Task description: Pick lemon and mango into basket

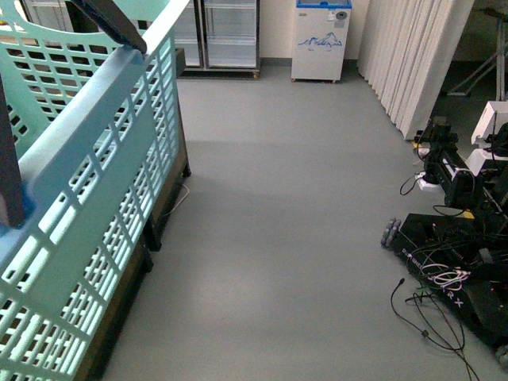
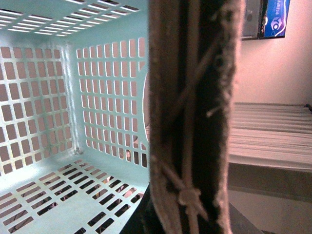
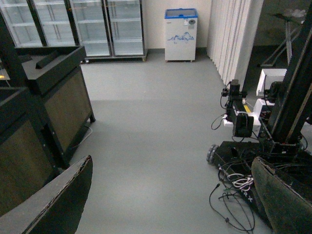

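The pale turquoise slotted basket (image 1: 95,159) fills the left of the front view, held up close to the camera, with its dark handle (image 1: 111,22) across the top. In the left wrist view my left gripper (image 2: 190,146) is shut on the basket; the worn brown basket handle (image 2: 168,122) blocks the middle, and behind it the basket's inside (image 2: 48,97) shows no fruit. My right gripper (image 3: 165,204) is open over bare grey floor, with nothing between its fingers (image 3: 58,204). The lemon and the mango are out of view.
A dark low stand (image 1: 163,206) is under and behind the basket. Glass-door fridges (image 1: 226,32) and a white chest freezer (image 1: 320,40) line the far wall. Another robot base with loose cables (image 1: 452,278) sits at the right, by a pale curtain (image 1: 413,55).
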